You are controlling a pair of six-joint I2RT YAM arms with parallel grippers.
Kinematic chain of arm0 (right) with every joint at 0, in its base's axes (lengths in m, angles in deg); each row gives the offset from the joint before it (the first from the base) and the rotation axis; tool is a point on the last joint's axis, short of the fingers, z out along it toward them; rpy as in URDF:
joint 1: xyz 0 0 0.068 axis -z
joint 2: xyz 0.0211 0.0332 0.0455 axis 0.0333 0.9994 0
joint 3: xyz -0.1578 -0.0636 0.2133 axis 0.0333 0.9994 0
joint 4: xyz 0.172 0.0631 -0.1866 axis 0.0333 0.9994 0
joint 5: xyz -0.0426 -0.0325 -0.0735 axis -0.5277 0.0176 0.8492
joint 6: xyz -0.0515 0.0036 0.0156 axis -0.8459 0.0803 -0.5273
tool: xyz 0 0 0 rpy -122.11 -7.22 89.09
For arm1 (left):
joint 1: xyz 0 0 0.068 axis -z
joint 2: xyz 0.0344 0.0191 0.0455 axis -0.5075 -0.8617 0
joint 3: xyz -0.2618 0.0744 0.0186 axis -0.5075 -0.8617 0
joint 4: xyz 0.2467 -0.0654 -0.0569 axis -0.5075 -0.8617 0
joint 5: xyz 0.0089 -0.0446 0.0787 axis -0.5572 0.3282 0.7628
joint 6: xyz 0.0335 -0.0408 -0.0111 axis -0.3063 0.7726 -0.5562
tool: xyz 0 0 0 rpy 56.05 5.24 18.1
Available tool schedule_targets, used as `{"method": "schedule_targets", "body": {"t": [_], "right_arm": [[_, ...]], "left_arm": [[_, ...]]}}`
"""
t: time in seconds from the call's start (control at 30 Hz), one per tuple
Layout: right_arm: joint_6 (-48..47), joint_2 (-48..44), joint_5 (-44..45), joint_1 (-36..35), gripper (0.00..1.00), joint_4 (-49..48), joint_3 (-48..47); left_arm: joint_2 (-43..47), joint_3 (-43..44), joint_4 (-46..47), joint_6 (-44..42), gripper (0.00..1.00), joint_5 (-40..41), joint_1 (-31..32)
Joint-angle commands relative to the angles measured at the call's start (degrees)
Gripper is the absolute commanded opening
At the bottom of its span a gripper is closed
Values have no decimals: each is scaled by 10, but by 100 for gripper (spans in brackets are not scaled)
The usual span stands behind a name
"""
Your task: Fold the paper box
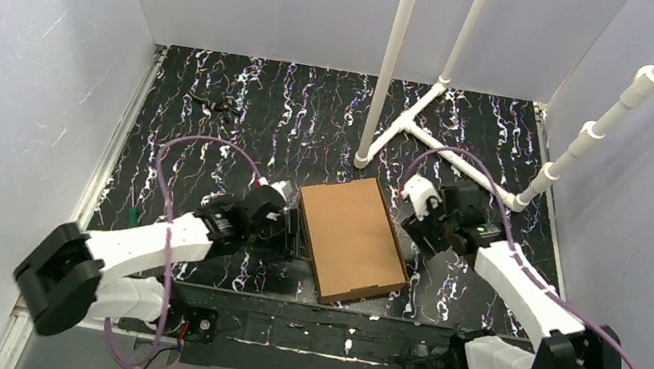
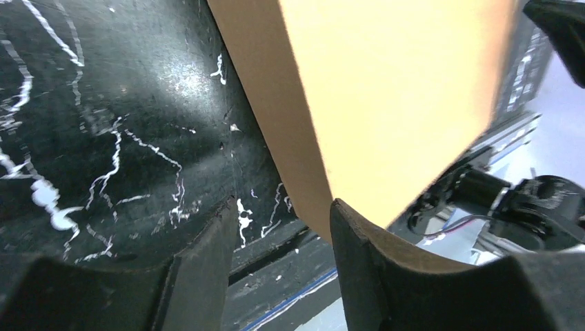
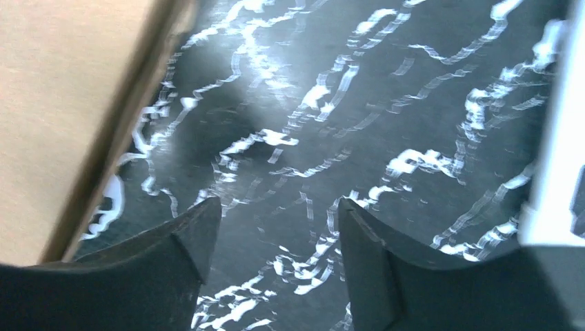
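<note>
The paper box (image 1: 352, 238) lies mid-way on the table (image 1: 213, 114). It is likely light, stiff and smooth, so an edge is best to grasp. The left gripper (image 2: 281, 210) at its 9 o'clock and the right gripper (image 3: 276, 207) at 2 o'clock both have their fingers apart, holding nothing.

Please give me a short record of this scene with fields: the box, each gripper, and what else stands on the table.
box: brown cardboard, shallow, looks closed, lying on the table between the two arms
left gripper: fingers apart, at the box's left edge; whether they touch it cannot be told
right gripper: fingers apart over bare table, to the right of the box, holding nothing
other: white pipe frame standing at the back
</note>
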Motion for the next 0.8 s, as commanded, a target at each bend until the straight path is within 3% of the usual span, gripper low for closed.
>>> {"method": "schedule_targets", "body": {"t": [0.0, 0.07, 0.23, 0.33, 0.47, 0.77], "right_arm": [[-3, -58, -29, 43, 84, 18, -53], [16, -57, -99, 48, 98, 37, -72], [154, 22, -295, 50, 98, 10, -87], [198, 69, -279, 53, 98, -16, -97], [255, 108, -305, 55, 98, -46, -87], [329, 123, -364, 85, 67, -114, -29]], "left_arm": [[120, -38, -65, 2, 52, 63, -10], [168, -63, -55, 13, 57, 63, -13], [248, -143, 55, 75, 78, 42, -16], [246, -151, 111, 75, 87, 19, -16], [203, -129, 113, 69, 86, 8, -16], [135, -122, 162, 86, 85, 9, -17]]}}
